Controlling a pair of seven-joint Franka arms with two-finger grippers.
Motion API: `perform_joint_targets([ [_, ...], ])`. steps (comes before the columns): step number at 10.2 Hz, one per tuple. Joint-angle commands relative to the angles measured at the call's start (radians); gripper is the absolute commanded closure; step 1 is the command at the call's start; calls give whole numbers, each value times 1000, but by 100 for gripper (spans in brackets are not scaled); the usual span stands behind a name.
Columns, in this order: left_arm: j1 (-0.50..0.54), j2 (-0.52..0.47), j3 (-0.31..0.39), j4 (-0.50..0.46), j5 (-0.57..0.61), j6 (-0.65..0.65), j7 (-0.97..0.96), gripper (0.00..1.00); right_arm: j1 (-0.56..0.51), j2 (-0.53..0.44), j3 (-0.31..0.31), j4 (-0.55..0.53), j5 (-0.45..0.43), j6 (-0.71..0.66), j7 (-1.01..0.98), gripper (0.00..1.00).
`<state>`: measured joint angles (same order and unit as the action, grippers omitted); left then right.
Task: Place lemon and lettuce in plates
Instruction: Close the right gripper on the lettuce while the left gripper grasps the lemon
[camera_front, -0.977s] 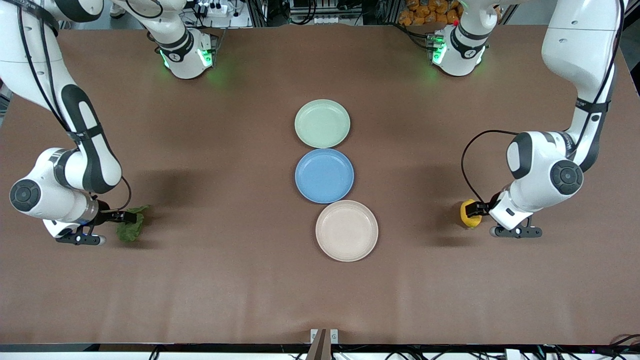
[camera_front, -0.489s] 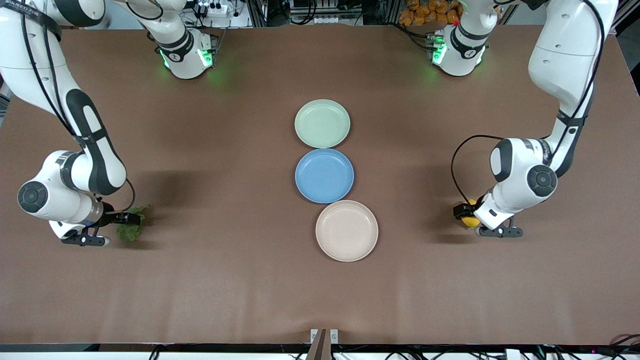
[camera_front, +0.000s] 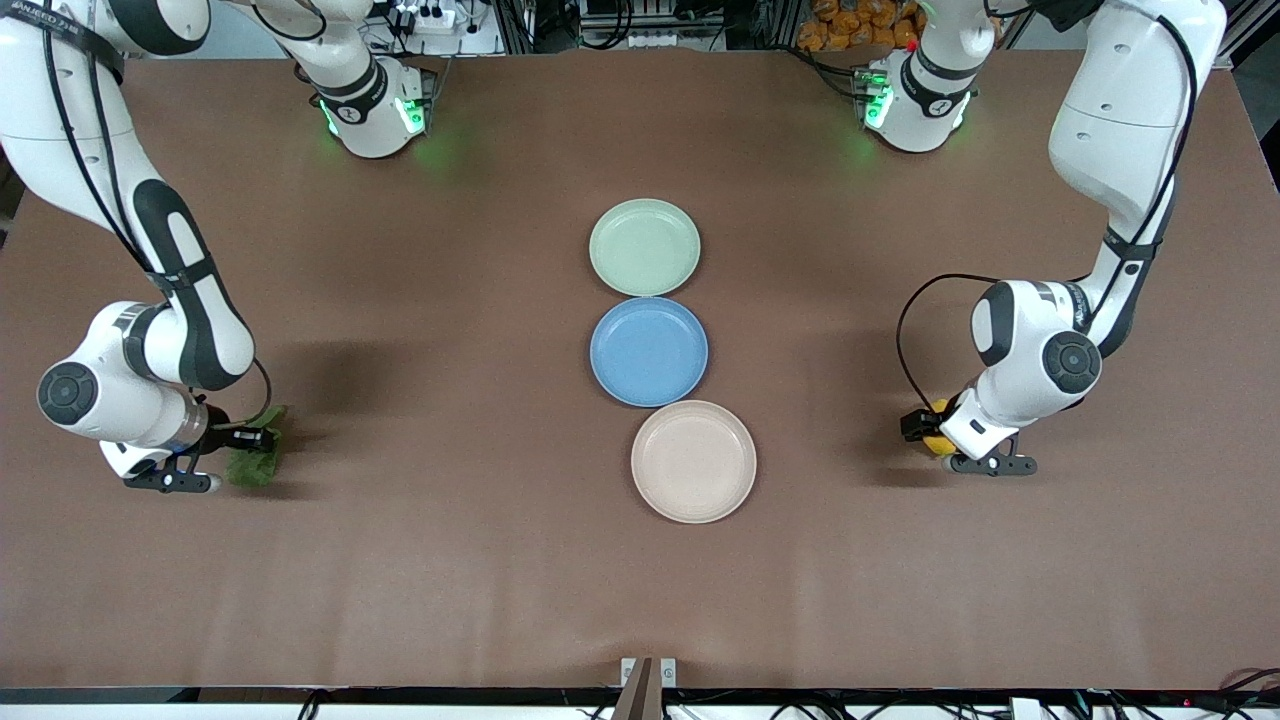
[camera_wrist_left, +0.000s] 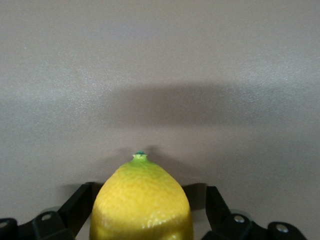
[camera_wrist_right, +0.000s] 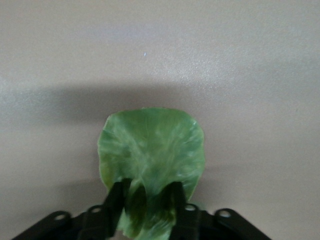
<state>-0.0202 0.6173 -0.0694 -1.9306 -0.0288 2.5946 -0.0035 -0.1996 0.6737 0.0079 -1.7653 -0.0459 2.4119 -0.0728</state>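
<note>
Step in hand: pick-up of both items, neither yet lifted.

Right gripper (camera_wrist_right: 146, 200): narrowed, fingers pinching the stem end of the lettuce (camera_wrist_right: 152, 152), leaf fanning out ahead of the tips on the table (camera_front: 400, 560).

Left gripper (camera_wrist_left: 142, 210): spread wide, lemon (camera_wrist_left: 141, 200) between the fingers, no squeeze visible.

Next, by judgement: closing on lemon, then lifting and carrying toward mint green plate (camera_front: 644, 247) and beige plate (camera_front: 693, 461), skipping blue plate (camera_front: 649, 351).
</note>
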Motion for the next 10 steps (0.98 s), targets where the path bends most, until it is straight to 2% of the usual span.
perform_joint_targets([
  [1, 0, 16, -7, -10, 18, 33, -4, 0, -18, 12, 14, 7, 8, 13, -7, 100],
  [2, 0, 13, -7, -16, 18, 33, -3, 10, -15, 7, 14, 7, 8, 4, -7, 100],
  [3, 0, 13, -7, -22, 20, 35, 2, 27, -9, -6, 15, 7, 8, -6, -5, 100],
  [7, 0, 12, -6, -37, 21, 33, 16, 61, -4, -115, 72, 6, 30, -173, 14, 100],
  [9, -1, -5, -6, -33, 23, 27, 31, 64, 6, -184, 115, -35, 101, -209, 56, 100],
  [10, -3, -36, -4, -31, 23, 10, 33, 64, 32, -210, 130, -51, 101, -211, 117, 100],
])
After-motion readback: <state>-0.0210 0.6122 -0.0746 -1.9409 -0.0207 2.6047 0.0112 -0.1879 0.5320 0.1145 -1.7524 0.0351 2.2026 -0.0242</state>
